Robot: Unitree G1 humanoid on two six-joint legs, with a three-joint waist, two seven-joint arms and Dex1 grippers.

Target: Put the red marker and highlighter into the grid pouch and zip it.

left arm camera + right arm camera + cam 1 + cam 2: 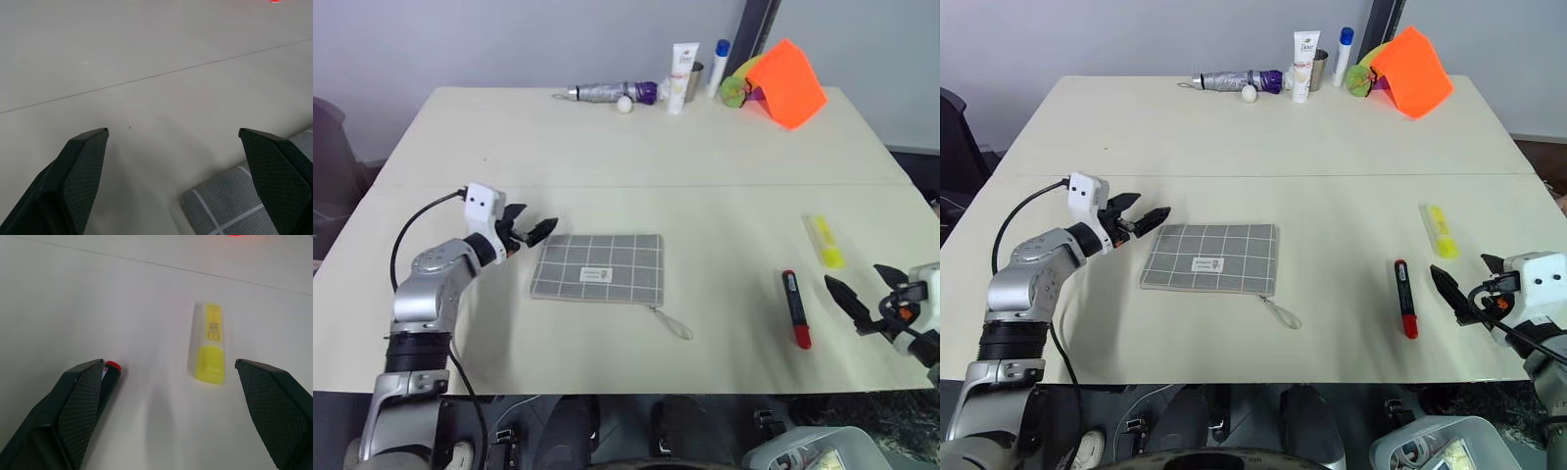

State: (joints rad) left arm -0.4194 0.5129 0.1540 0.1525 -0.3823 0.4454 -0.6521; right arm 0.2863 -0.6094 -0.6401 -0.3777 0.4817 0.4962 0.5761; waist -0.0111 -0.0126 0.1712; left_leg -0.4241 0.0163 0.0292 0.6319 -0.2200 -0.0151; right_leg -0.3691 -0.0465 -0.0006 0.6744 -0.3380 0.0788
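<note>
So on the far left the left gripper (530, 228) hangs just above the table (607, 166), its two black fingers spread wide with nothing between them, tips pointing at the left short edge of the grid pouch (598, 268) and stopping just short of it. In the left wrist view you can see a corner of that grey grid fabric peeking in by one finger (276, 171), rest is bare tabletop. The pouch itself lies flat near the front-middle of the table, white label facing up, and the zipper pull (674, 324) with its cord trails off the front right corner. I honestly can't tell whether the zip is open or closed. Moving right, there's a decent stretch of bare table, then the red marker (796, 308) lying roughly front-to-back, well apart from the pouch. Just beyond it and a little further back sits the highlighter (824, 241), bright yellow, also lying flat, near the marker but not touching it. Both are out on the table, not in the pouch. Far right, the right gripper (864, 298) hovers near the table edge, jaws as wide as they go and holding nothing; its wrist view shows the highlighter lying ahead between the fingers and the marker's red tip poking out beside one finger (80, 401). Along the back edge there's a folded umbrella (612, 92), a white tube (681, 73), and an orange folder (787, 81).
</note>
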